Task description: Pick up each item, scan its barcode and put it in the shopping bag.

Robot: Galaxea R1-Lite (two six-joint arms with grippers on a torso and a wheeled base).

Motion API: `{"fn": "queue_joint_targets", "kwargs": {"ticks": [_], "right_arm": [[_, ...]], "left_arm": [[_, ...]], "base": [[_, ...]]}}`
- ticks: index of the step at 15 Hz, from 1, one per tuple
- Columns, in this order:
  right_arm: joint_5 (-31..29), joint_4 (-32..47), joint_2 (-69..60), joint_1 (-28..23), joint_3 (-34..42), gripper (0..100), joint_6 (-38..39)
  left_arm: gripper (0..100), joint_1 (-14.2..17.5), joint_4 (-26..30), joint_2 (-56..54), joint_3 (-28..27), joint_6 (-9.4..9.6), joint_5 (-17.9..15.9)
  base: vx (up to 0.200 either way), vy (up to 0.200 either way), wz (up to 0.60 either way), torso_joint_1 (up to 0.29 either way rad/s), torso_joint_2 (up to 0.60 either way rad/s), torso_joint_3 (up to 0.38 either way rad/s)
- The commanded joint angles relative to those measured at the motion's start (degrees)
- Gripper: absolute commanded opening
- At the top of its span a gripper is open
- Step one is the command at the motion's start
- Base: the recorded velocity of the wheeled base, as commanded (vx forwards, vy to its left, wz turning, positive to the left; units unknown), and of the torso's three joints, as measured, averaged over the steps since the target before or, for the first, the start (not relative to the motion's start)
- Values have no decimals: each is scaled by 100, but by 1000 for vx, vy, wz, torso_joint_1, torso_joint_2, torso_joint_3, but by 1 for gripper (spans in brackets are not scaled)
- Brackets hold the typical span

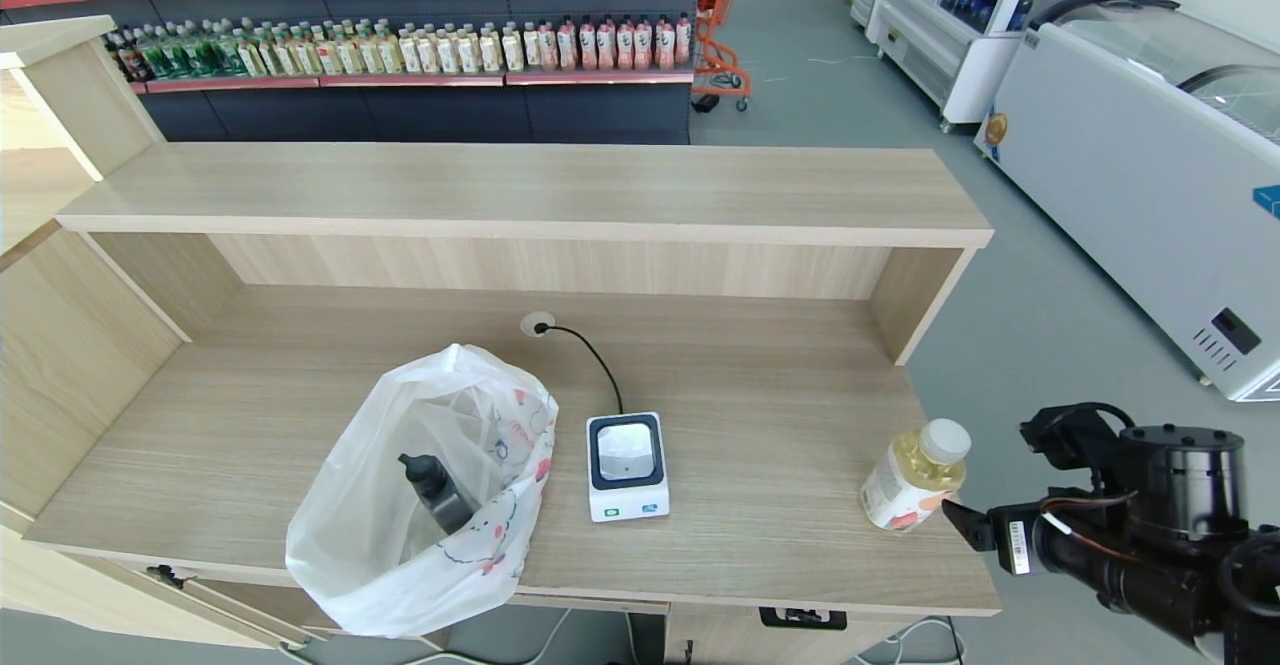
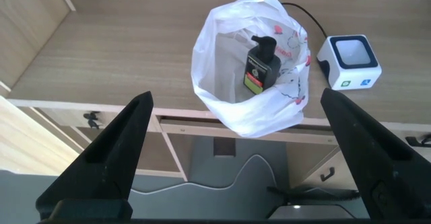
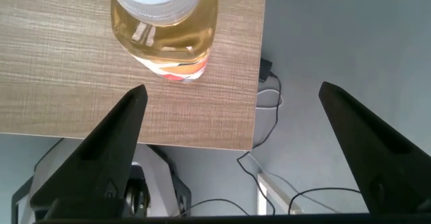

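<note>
Wood-grain bench [image 1: 770, 415] runs wide under a raised back ledge [image 1: 520, 190], walled by a tall panel on the left and a short slanted panel on the right. The white shopping bag [image 1: 340, 545] sits at the front left of centre with its mouth open upward, and its lower part sags over the front edge. A black pump bottle [image 1: 437, 493] stands tilted inside it. Just beside the bag on its right, with a narrow gap, sits the white scanner [image 1: 626, 465], window facing up. Its black cable [image 1: 595, 355] curves back to a round hole [image 1: 538, 323] near the rear wall.

Right of the scanner a broad stretch of bare wood reaches to the yellow drink bottle [image 1: 912, 480]. White-capped and upright, it stands near the front right corner and close to the right edge.

The right hand [image 3: 229, 93] hangs off the bench past that corner with its fingers [image 3: 111, 157] spread wide and gripping nothing. The drink bottle lies just ahead of the fingertips, not between them.

The left hand [image 2: 236, 96] hovers off the front edge on the near side of the bag, also spread open and empty, above the drawer fronts [image 2: 202, 133].
</note>
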Motion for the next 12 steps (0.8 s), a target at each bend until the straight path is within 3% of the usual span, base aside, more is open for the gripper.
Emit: {"fn": "queue_joint_targets", "kwargs": {"ticks": [1,5,12], "right_arm": [[4,-169,454,2,-1,100,-12],[39,-793,938,257,-72,100,14],[12,-1144,1483,424,-397,100,-12]], "left_arm": [[100,0,-9,-2,0,-9,0],[100,0,-9,-2,0,0,0],[100,0,0,-2,0,-9,0]], "base": [[0,0,0,0,0,0],[0,0,0,0,0,0],[0,0,0,0,0,0]]}}
